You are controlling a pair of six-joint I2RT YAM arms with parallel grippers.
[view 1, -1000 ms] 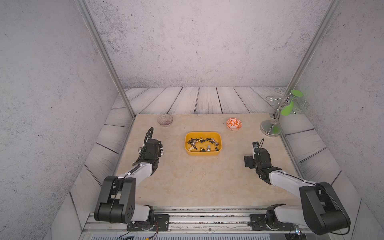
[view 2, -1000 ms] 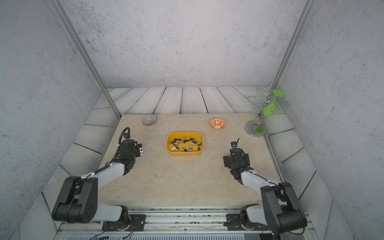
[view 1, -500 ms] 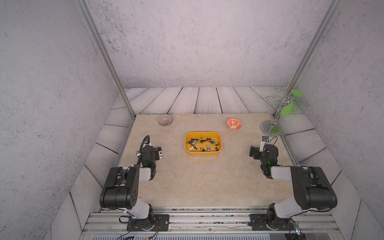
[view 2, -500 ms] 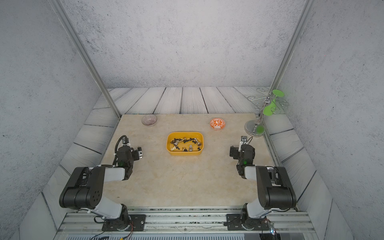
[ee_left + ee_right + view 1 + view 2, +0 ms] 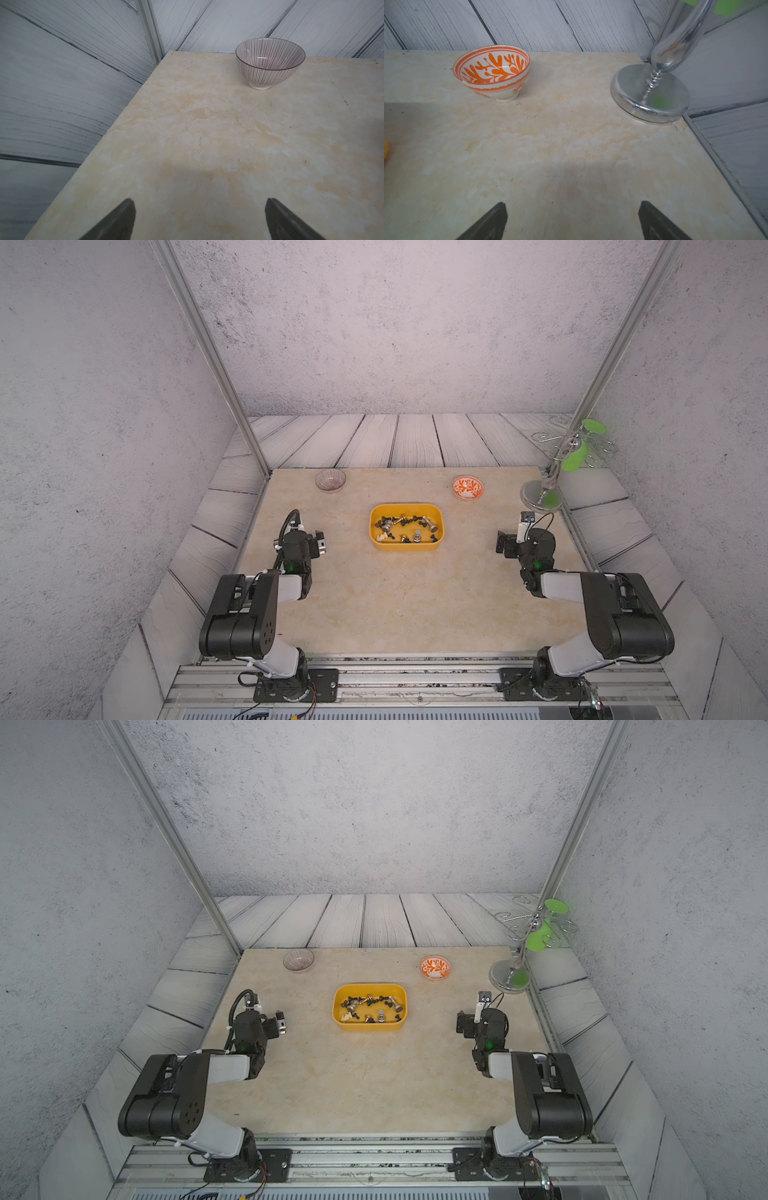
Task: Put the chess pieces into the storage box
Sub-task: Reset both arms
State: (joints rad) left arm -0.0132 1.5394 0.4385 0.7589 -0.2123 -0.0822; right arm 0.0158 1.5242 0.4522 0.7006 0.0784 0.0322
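Chess pieces [image 5: 405, 527]: all I see lie inside storage box [image 5: 406, 548], mid-bench [image 5: 395, 597]. Left hand [image 5: 200, 200], right hand [image 5: 572, 203]: wide, empty, flanking the box, well apart. I'd scan for strays and park clear.

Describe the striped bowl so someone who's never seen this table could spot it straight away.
Find the beige table with the yellow box in its middle. The striped bowl stands alone near the far left corner. Unlike the orange-patterned bowl far right, it carries only thin dark lines.
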